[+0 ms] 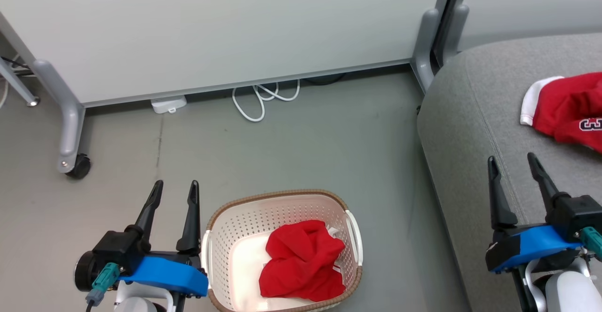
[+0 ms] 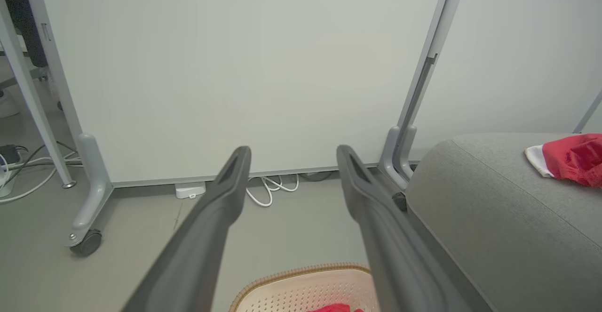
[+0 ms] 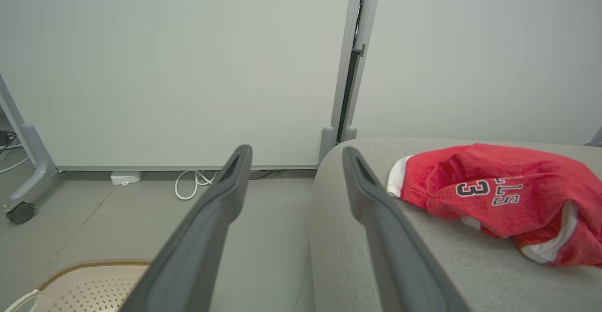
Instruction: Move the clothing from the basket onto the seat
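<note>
"Starting at the left of the head view, what is there?"

"The left gripper [image 1: 176, 183], hanging over the grey floor [image 1: 305, 138] just beside the basket [image 1: 235, 236]. Its 2 dark fingers [image 1: 149, 208] point away from the robot, spread wide and empty."

"And the basket?"

"Cream and perforated, with a brown woven-look rim [image 1: 282, 193], standing upright on the floor between the 2 grippers. White handles [image 1: 353, 229] sit on its left and right sides. Its near end is cropped, so I cannot tell its long axis. 1 crumpled red garment [image 1: 301, 260] lies inside, toward the right wall."

"What is to the right?"

"The seat [image 1: 470, 114], a big grey cushion whose rounded edge runs away from the robot. On it lies the second red garment [image 1: 564, 109], well apart from the basket. In the right wrist view it stretches left to right, white-trimmed end pointing left toward the cushion's edge, and its numeral 3 lies on its side."

"And the other arm?"

"The right gripper [image 1: 511, 157] hovers over the seat's near part, fingers spread wide and empty, pointing away from the robot, near that garment but not touching it."
</note>
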